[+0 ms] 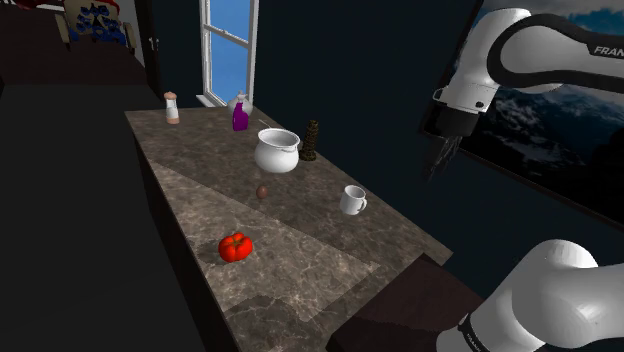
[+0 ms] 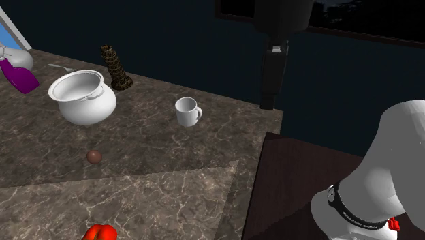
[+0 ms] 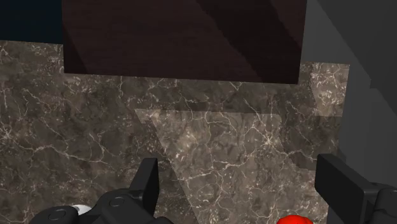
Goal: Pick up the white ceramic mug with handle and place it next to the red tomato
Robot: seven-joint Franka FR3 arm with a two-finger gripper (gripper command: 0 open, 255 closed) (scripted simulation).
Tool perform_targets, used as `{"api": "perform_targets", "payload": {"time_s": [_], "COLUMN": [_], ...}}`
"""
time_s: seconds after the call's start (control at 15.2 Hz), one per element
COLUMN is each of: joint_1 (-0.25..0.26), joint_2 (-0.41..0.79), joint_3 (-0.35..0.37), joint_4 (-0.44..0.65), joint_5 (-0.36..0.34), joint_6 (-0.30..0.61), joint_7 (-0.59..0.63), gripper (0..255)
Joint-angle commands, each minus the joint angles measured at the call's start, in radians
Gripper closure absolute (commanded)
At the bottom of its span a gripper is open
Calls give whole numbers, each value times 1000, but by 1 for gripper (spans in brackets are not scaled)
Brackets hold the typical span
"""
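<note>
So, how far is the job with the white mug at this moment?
Done: nothing; the white mug with handle stands on the brown marbled counter, apart from the red tomato. In hand: the black gripper hangs open and empty in the air, away from the mug. Left: grasp the mug, carry it, set it beside the tomato.

**Veined stone, smooth white ware**

The counter [image 1: 300, 250] is brown stone, veined white like marble, with a faint polish. Near its edge by the wall, the mug [image 1: 352, 200] and the round pot [image 1: 277, 150] look smooth and plain white. The tomato [image 1: 235, 246] is glossy red. The stand [image 3: 184, 38] shows dark wood grain.
</note>
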Motion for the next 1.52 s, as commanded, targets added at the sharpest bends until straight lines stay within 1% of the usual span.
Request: {"api": "perform_targets", "payload": {"time_s": [0.0, 0.4, 0.73, 1.12, 1.45], "joint_1": [0, -15, -24, -29, -33], "joint_2": [0, 140, 291, 503, 694], "joint_3": [0, -40, -76, -117, -144], "joint_4": [0, -57, -64, -24, 50], "joint_5": [0, -34, -50, -45, -14], "joint_6": [0, 214, 388, 578, 709], "joint_7": [0, -54, -97, -155, -212], "gripper": [0, 0, 0, 0, 0]}}
